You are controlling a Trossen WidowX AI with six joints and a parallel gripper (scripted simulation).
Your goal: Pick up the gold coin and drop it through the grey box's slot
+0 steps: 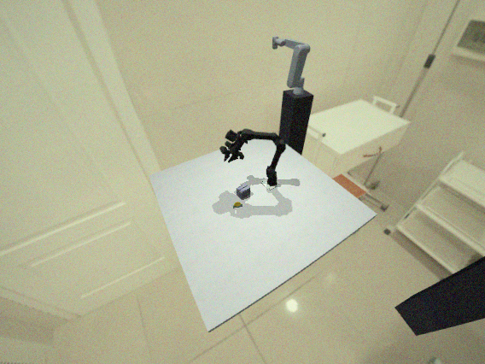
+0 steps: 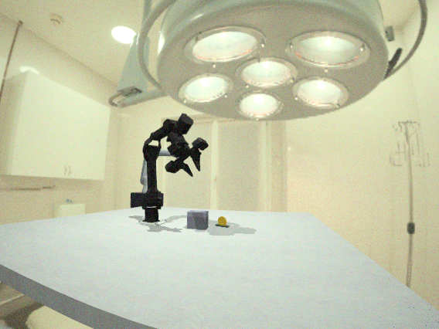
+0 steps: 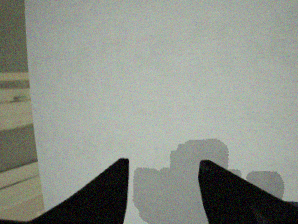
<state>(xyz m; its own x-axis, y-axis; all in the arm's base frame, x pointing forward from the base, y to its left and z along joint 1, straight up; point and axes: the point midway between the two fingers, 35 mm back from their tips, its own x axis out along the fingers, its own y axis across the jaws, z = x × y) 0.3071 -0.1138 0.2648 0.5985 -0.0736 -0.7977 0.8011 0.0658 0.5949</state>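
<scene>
The gold coin (image 1: 237, 204) (image 2: 222, 221) stands on its edge in the dark-green holder (image 2: 222, 225) on the table. The closed grey box (image 1: 243, 193) (image 2: 197, 220) stands close beside the holder; its slot shows only as a faint dark line on the lid in the top view. My gripper (image 1: 227, 160) (image 2: 196, 174) (image 3: 164, 168) is open, with a gap between its fingertips and nothing in it. It hangs high above the table, well above the box and the coin. Neither the coin nor the box shows in the wrist view.
The white table (image 1: 256, 265) (image 2: 232, 270) (image 3: 100, 100) carries the arm's base (image 1: 271, 177) (image 2: 151, 212) behind the box. The arm's shadow falls around the coin and box. A large lamp (image 2: 270, 93) hangs overhead in the exterior view. A white cabinet (image 1: 359, 124) stands beyond the table.
</scene>
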